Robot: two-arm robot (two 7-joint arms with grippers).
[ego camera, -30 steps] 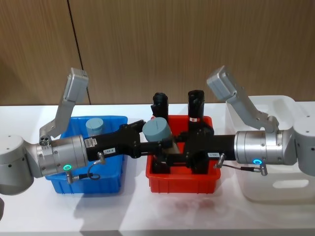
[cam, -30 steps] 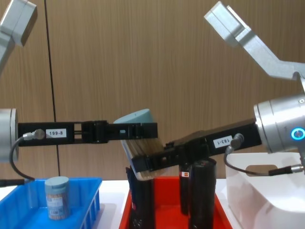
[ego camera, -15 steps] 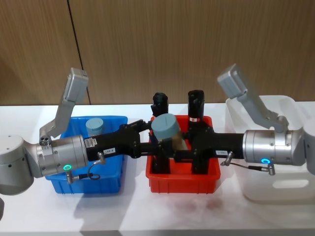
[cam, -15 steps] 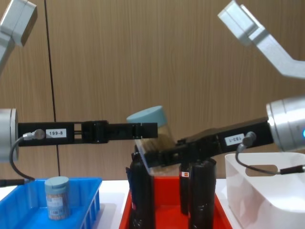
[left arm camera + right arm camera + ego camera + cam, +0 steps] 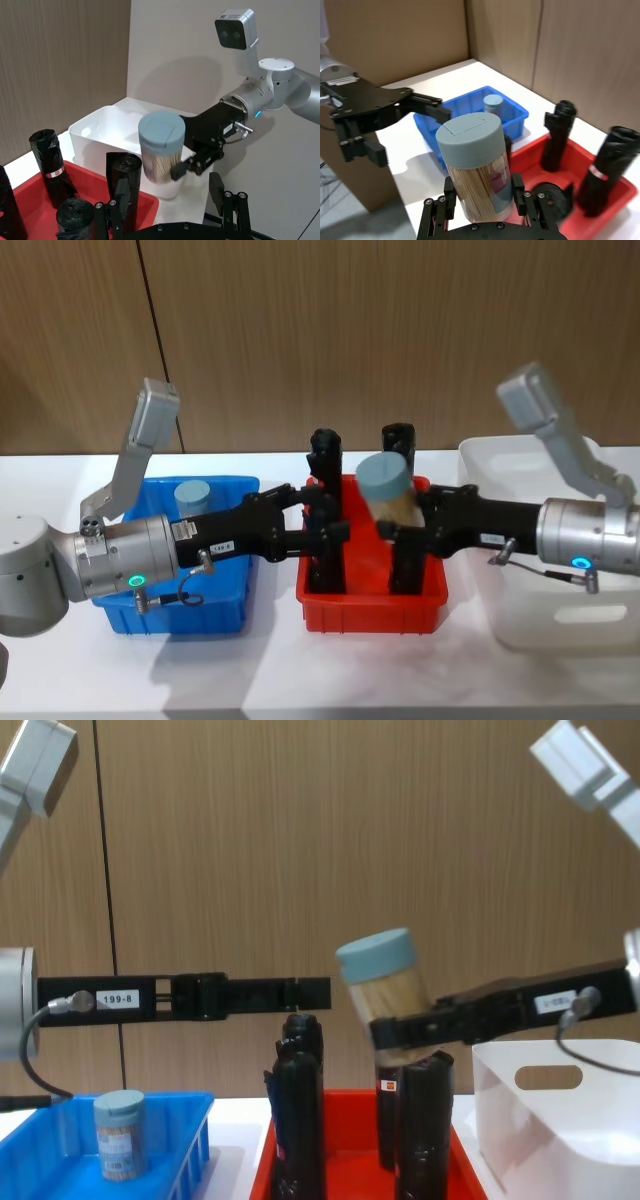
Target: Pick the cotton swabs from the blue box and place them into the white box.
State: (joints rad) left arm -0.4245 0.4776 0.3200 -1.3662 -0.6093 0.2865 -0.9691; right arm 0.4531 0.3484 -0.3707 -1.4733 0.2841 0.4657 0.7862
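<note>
From the head, looking forward and down on the blue box [image 5: 200, 618], red bin [image 5: 370, 612] and white box [image 5: 530, 630] in a row on the table [image 5: 330, 680]; from the chest, lower, looking level across the same three from the front. From the left wrist, facing over the red bin towards the white box, and from the right wrist, the opposite way towards the blue box, both close on the raised jar of cotton swabs [image 5: 477, 165] common to all four.
</note>
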